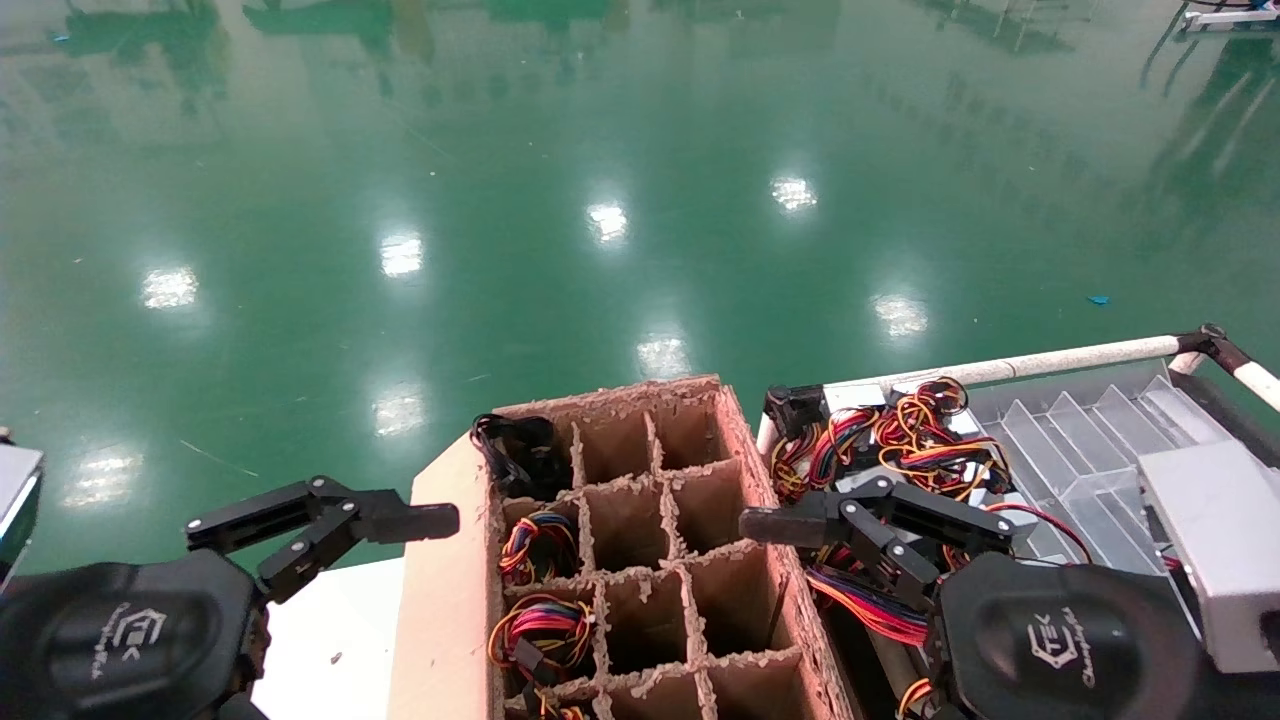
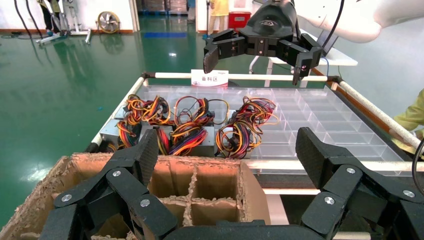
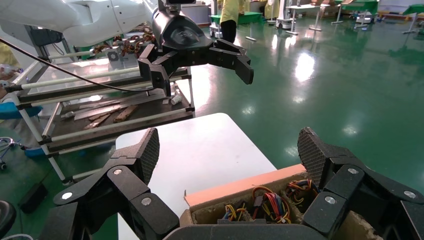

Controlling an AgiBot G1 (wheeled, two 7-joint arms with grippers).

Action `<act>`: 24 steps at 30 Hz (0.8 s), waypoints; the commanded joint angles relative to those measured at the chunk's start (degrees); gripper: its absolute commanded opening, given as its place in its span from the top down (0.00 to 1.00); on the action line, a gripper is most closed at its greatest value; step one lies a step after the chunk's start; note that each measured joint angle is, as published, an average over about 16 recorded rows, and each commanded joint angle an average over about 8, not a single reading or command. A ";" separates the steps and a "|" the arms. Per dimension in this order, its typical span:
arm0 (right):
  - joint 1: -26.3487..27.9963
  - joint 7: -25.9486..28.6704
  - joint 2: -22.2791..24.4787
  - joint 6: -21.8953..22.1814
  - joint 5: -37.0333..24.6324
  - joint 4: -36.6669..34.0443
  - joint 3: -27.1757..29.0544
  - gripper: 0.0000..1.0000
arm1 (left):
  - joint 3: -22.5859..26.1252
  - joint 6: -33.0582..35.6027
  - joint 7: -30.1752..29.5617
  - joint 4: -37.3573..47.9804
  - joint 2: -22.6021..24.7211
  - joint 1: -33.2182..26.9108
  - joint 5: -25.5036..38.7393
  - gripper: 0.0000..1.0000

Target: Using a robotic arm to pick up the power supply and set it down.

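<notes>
- The right gripper hangs spread and empty over the supplies. These lie just below and ahead of it in a row on the clear tray. Its jaws stand wide, probably so they can straddle one metal case from above.
- From the left wrist view the supplies show as a line of silver boxes under tangled red, yellow and orange wires. That loose wiring could snag a finger, so the gripper should come down on a case edge.
- The box of cardboard cells sits just left of the right gripper. Several cells already hold wire bundles, while those nearest the gripper look empty and are likely where a supply goes.
- The left gripper hovers beside the box's far side, also spread and holding nothing. It seems idle.
</notes>
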 commanded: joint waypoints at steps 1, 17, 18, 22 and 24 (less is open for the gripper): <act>0.00 0.00 0.00 0.00 0.00 0.00 0.00 0.00 | 0.00 0.00 0.00 0.00 0.00 0.00 0.00 0.00; 0.00 0.00 0.00 0.00 0.00 0.00 0.00 0.00 | 0.00 0.00 0.00 0.00 0.00 0.00 0.00 0.00; 0.00 0.00 0.00 0.00 0.00 0.00 0.00 0.00 | 0.00 0.00 0.00 0.00 0.00 0.00 0.00 0.00; 0.00 0.00 0.00 0.00 0.00 0.00 0.00 0.00 | 0.00 0.00 0.00 0.00 0.00 0.00 0.00 0.00; 0.00 0.00 0.00 0.00 0.00 0.00 0.00 0.00 | 0.00 0.00 0.00 0.00 0.00 0.00 0.00 0.00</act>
